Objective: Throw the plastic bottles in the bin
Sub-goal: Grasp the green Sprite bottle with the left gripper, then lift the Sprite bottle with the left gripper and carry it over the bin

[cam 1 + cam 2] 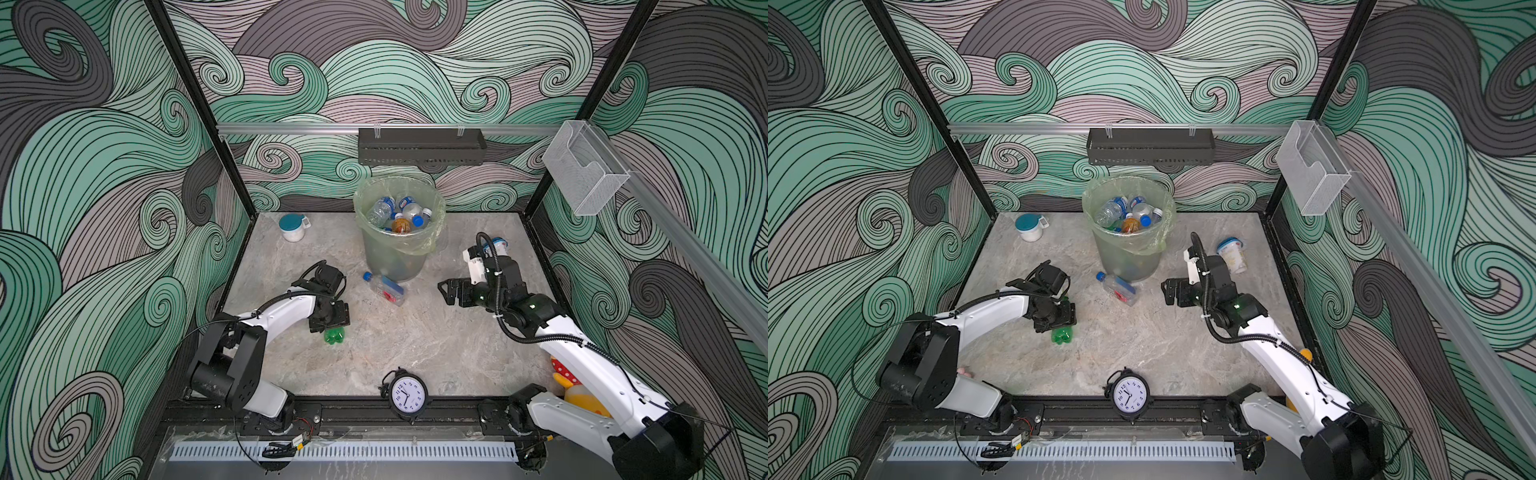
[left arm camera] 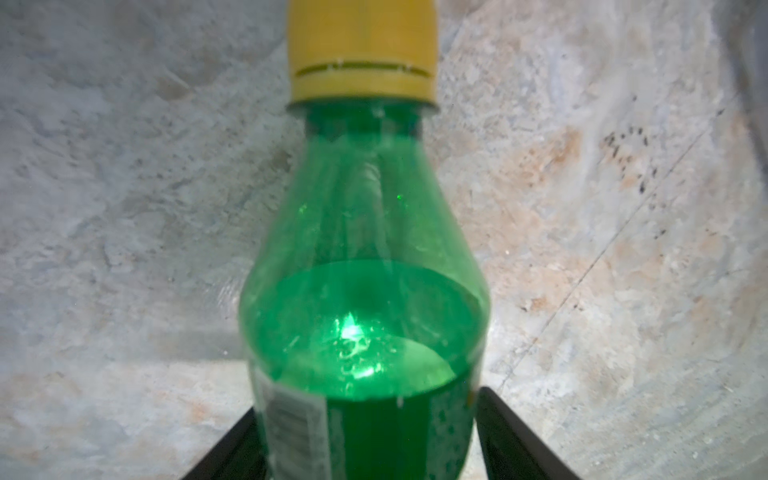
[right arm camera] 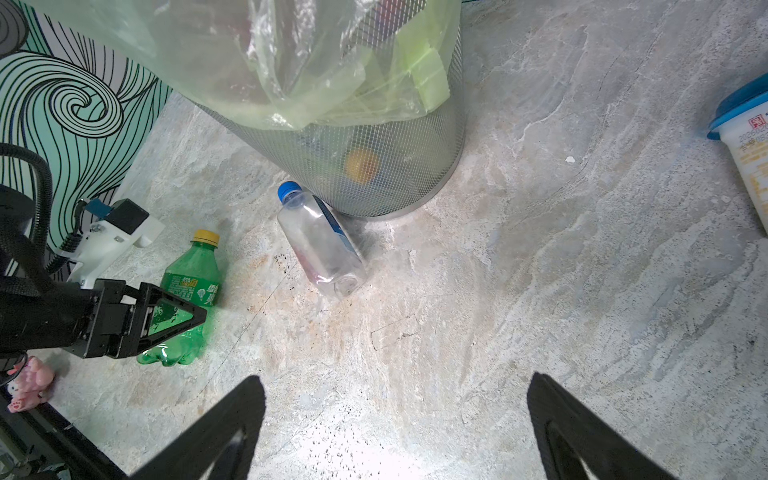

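A green bottle with a yellow cap [image 1: 334,336] [image 1: 1062,335] [image 2: 365,270] [image 3: 187,282] lies on the stone tabletop left of centre. My left gripper [image 1: 328,320] [image 1: 1054,318] [image 2: 368,401] straddles its body; the jaws stand open, with a thin gap showing beside one finger. A clear bottle with a blue cap [image 1: 384,288] [image 1: 1117,286] [image 3: 322,245] lies against the foot of the bin [image 1: 390,257] [image 1: 1125,257] [image 3: 374,166], a grey mesh bucket with a pale green bag holding several bottles [image 1: 399,214]. My right gripper [image 1: 446,291] [image 1: 1169,291] [image 3: 395,376] hovers open and empty to the right of the clear bottle.
A white teal-lidded cup [image 1: 293,227] stands at the back left. A blue-lidded tub [image 1: 496,245] [image 3: 744,137] lies right of the bin. A clock [image 1: 406,395] sits at the front edge, a yellow toy [image 1: 577,390] under the right arm, a pink toy [image 3: 29,380] near the left arm.
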Action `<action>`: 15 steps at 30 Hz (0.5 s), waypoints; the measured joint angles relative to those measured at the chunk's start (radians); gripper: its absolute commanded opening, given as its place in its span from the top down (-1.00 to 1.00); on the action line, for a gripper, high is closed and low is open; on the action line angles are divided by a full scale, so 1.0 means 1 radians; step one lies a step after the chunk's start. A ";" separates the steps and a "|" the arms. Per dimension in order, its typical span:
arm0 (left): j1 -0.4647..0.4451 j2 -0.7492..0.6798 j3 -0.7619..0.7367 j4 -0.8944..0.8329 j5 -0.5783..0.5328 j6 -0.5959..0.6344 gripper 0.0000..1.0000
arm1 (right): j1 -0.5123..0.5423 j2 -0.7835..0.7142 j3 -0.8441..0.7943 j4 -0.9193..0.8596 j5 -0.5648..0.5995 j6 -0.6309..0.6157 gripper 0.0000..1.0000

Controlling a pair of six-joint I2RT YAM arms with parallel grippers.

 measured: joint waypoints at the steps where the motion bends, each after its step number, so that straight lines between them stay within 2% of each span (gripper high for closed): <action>1: 0.000 0.012 0.006 0.005 -0.005 0.001 -0.51 | 0.000 -0.001 0.000 0.000 0.000 0.000 -0.98; 15: 0.000 0.064 0.013 0.037 -0.034 0.005 -0.22 | 0.000 -0.021 0.000 -0.001 0.001 0.000 -0.98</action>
